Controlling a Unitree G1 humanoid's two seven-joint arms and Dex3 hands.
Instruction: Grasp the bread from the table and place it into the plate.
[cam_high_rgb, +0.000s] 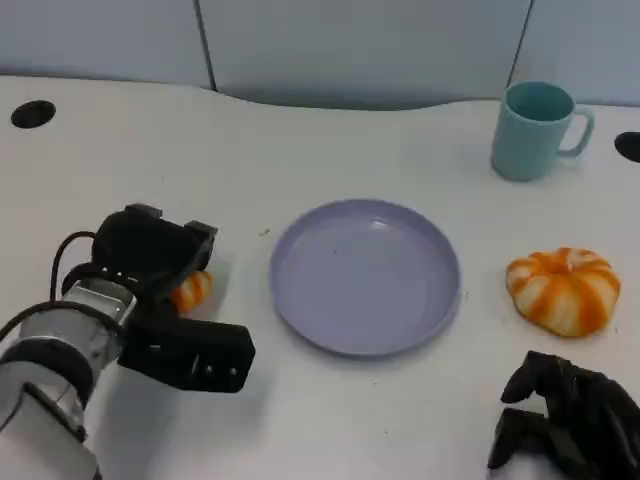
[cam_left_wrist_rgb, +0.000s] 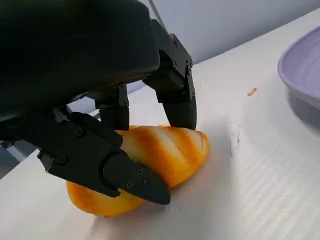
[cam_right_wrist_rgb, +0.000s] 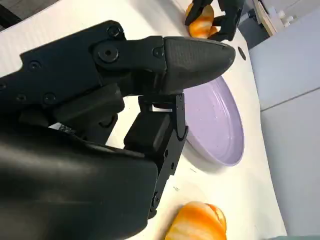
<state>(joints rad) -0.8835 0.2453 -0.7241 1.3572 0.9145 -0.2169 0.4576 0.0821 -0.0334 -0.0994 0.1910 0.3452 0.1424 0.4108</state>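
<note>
Nearest to us in the head view, our right hand (cam_high_rgb: 570, 420) rests low at the right edge of the white counter (cam_high_rgb: 330, 420), its fingers curled in with nothing between them; just beyond it lies a round orange-and-white striped bun (cam_high_rgb: 562, 289), apart from the hand and near the right side of the plate; on the other side our left hand (cam_high_rgb: 165, 300) sits over the bread (cam_high_rgb: 190, 290), a small orange loaf lying on the counter to the left of the plate and not touching it; in the left wrist view the fingers (cam_left_wrist_rgb: 175, 95) come down on the far side of the bread (cam_left_wrist_rgb: 165, 150) while the thumb (cam_left_wrist_rgb: 125, 175) crosses its near side, so the hand is clamped around the loaf, which still lies on the counter (cam_left_wrist_rgb: 260, 190); a small orange crumb (cam_left_wrist_rgb: 252, 91) lies on the surface between the bread and the plate; the plate (cam_high_rgb: 365, 275) itself is a shallow lavender dish in the middle of the counter with nothing in it, and its rim (cam_left_wrist_rgb: 300, 70) shows at the edge of the left wrist view; farther back, toward the right rear corner, a pale teal mug (cam_high_rgb: 535, 128) stands upright with its handle turned to the right; dark round holes (cam_high_rgb: 33, 113) sit in the counter near the rear left and right edges
</note>
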